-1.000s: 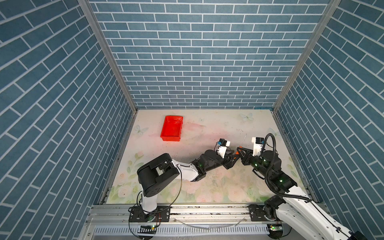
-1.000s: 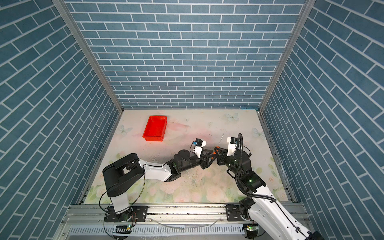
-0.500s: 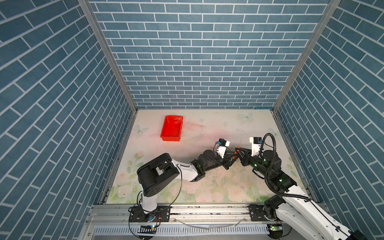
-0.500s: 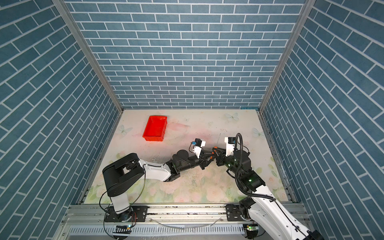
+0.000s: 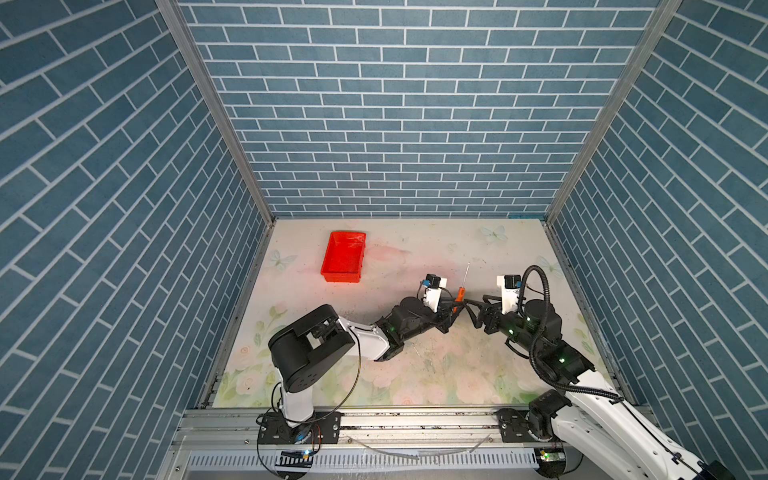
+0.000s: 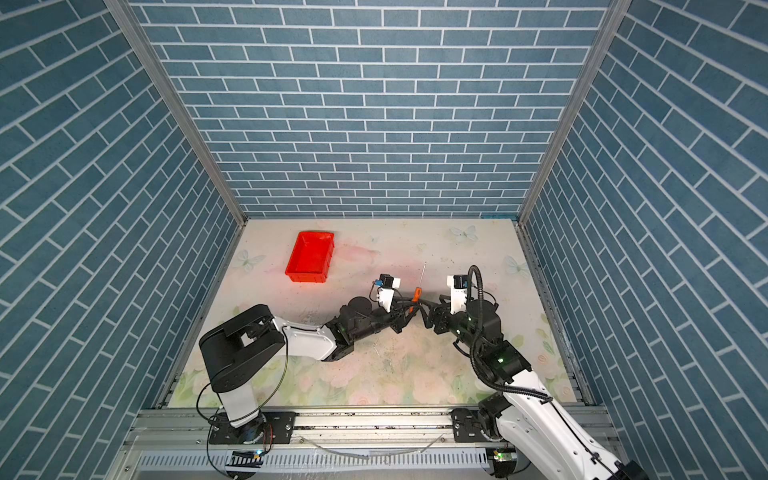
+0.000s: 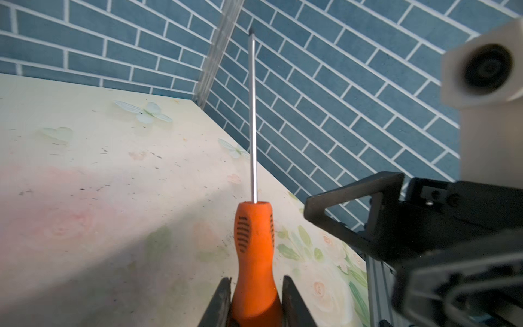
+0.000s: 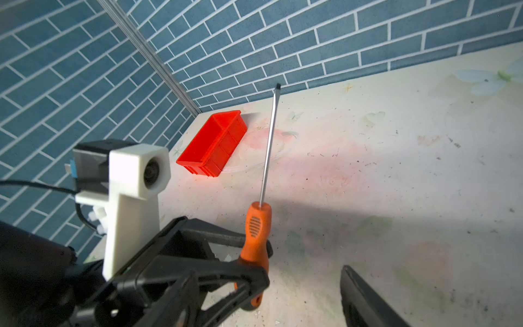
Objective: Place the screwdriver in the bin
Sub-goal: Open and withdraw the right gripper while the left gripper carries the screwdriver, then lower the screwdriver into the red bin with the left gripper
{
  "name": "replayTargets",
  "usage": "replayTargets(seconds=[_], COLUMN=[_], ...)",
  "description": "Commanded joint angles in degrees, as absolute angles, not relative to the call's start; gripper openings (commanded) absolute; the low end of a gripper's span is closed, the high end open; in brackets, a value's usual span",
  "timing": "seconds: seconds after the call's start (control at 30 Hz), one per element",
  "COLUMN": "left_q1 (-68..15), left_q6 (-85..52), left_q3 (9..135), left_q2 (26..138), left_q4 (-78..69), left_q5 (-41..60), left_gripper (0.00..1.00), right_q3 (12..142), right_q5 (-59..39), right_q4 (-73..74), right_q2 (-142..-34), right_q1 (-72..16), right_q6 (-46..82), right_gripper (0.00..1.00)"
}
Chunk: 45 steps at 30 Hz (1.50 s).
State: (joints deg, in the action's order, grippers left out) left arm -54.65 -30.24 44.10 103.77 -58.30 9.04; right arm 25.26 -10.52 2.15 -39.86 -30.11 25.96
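Left fingers (image 7: 220, 305) clamped on the screwdriver (image 7: 254, 246) handle; right fingers (image 8: 363, 301) spread apart — clear of it

i can't read any text, label, brand or number anywhere from here. the screwdriver (image 7: 254, 240) handle carries only a ribbed grip patch, the bin (image 8: 223, 147) walls are plain red, and the worktop (image 5: 436, 374) print is just flowers and butterflies, no lettering.
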Motion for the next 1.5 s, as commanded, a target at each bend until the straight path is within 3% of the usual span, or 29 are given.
replayTargets(seconds=[0.0,0.47,0.77,1.07,1.47], left_q1=[-53.07,-39.43,-29.74,-22.07,-14.39], left_q6=[-29.97,-23.59,-14.71,-6.89,-3.74], left_q3=[43.40,48.83,57.07,69.26,84.65], left_q2=[100.32,86.55,83.98,91.41,107.74], left_q4=[-54.13,-16.90,4.97,20.02,34.73], left_q5=[6.00,-0.16,-4.66,-6.00,-8.95], left_gripper=[0.00,0.00,0.00,0.00,0.00], right_q3=[29.51,34.58,41.94,52.08,56.02], right_q5=[-12.49,-18.57,-19.41,-20.30,-19.95], right_q4=[1.20,16.39,27.24,33.39,34.86], right_q2=[-40.96,-57.11,-72.52,-87.60,-92.07], right_q1=[-30.14,-31.41,-35.54,-40.80,-43.79], right_q6=[20.79,12.69,5.70,1.62,1.56], right_gripper=[0.83,0.87,0.88,0.88,0.88])
